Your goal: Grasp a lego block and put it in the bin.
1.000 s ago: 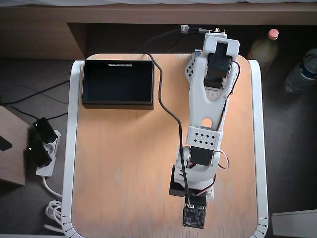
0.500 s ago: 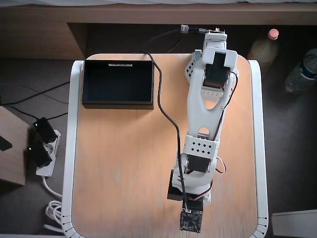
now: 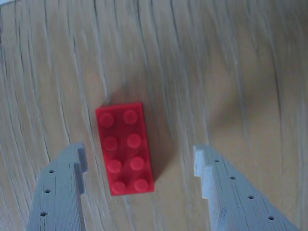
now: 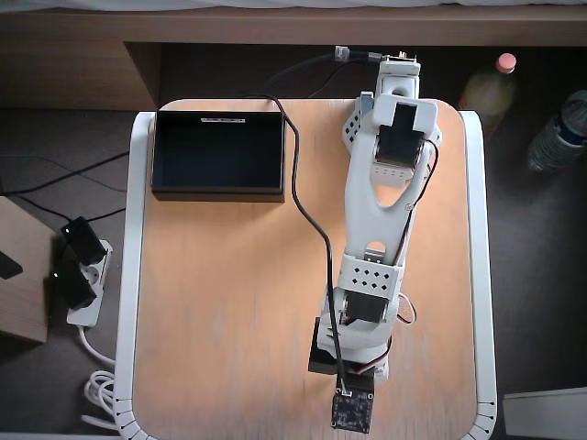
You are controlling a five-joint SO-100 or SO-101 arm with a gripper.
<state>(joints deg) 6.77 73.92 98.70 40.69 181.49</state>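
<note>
You are looking at a home room: a small wooden table [image 4: 229, 302], floor power strip [image 4: 78, 275], drink bottles [image 4: 559, 133] standing beside it.

In the overhead view the arm [image 4: 371, 266] hides the lego block [image 3: 125, 148] and the hand [image 3: 139, 166].

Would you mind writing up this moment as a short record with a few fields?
brick: red lego block, flat on the wooden table, studs up
claw: claw open, a finger on each side of the block, neither touching it
bin: black bin at the table's far left corner in the overhead view, nothing visible inside
block in overhead view: hidden under the arm
task stage: block not yet gripped
</note>
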